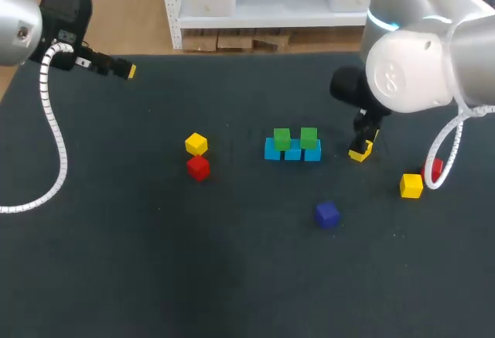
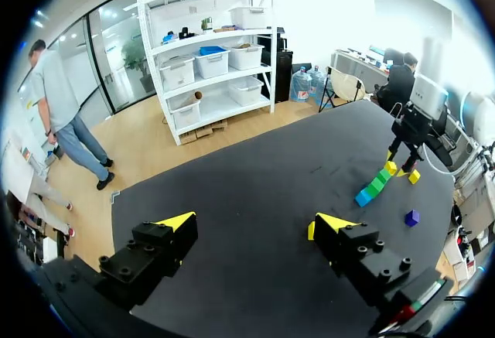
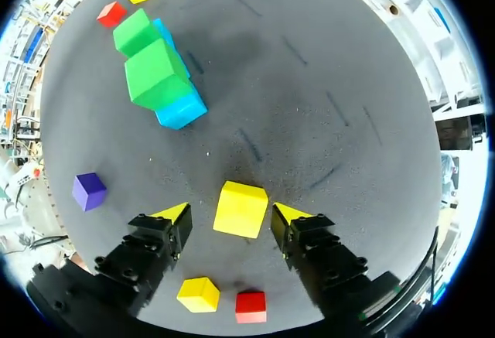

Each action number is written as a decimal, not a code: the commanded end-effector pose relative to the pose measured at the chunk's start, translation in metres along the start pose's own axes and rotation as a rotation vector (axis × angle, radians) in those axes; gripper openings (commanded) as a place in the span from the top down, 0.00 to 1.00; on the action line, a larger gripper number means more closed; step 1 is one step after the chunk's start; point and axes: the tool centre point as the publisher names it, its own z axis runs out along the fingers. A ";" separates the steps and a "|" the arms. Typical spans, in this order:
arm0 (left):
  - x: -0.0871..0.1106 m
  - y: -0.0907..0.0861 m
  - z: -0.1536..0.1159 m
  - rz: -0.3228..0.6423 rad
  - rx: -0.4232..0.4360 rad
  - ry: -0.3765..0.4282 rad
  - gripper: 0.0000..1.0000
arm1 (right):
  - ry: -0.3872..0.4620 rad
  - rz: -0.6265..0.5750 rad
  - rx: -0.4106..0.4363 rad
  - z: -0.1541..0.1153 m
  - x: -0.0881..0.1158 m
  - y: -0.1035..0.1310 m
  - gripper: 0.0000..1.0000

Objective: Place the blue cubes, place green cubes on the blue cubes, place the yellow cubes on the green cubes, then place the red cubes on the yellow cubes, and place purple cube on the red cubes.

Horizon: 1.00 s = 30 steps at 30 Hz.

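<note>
Three blue cubes [image 1: 292, 151] form a row at the table's middle, with two green cubes [image 1: 281, 138] [image 1: 308, 137] on top. Just right of the row, my right gripper [image 1: 360, 151] is down at the table. In the right wrist view a yellow cube [image 3: 240, 209] lies between its fingers, with a small gap still showing on one side, so the right gripper [image 3: 232, 214] is open. A second yellow cube [image 1: 196, 144] and a red cube [image 1: 198, 167] lie left of the row. The purple cube [image 1: 327, 214] sits nearer the front. My left gripper [image 1: 128, 69] hangs open and empty over the far left.
Another yellow cube [image 1: 411, 186] and a red cube [image 1: 435, 169], partly behind my right arm's white cable, lie at the right. The green-on-blue stack [image 3: 155, 71] stands to the left of the right gripper.
</note>
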 end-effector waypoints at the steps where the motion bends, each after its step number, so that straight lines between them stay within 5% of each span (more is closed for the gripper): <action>1: 0.001 0.002 0.000 0.002 0.008 -0.003 0.00 | 0.006 0.001 -0.006 0.003 -0.003 -0.003 0.42; 6: 0.001 0.002 0.000 0.002 0.008 -0.003 0.00 | 0.010 -0.010 0.005 0.003 -0.003 -0.003 0.59; 10: 0.001 0.002 0.000 0.002 0.008 -0.003 0.00 | 0.043 -0.043 0.055 -0.002 -0.001 -0.001 0.89; 13: 0.001 0.002 0.000 0.002 0.008 -0.003 0.00 | 0.025 -0.056 0.060 -0.014 -0.001 0.000 0.98; 30: 0.001 0.002 0.000 0.002 0.008 -0.003 0.00 | -0.043 -0.268 0.106 -0.092 -0.026 0.035 1.00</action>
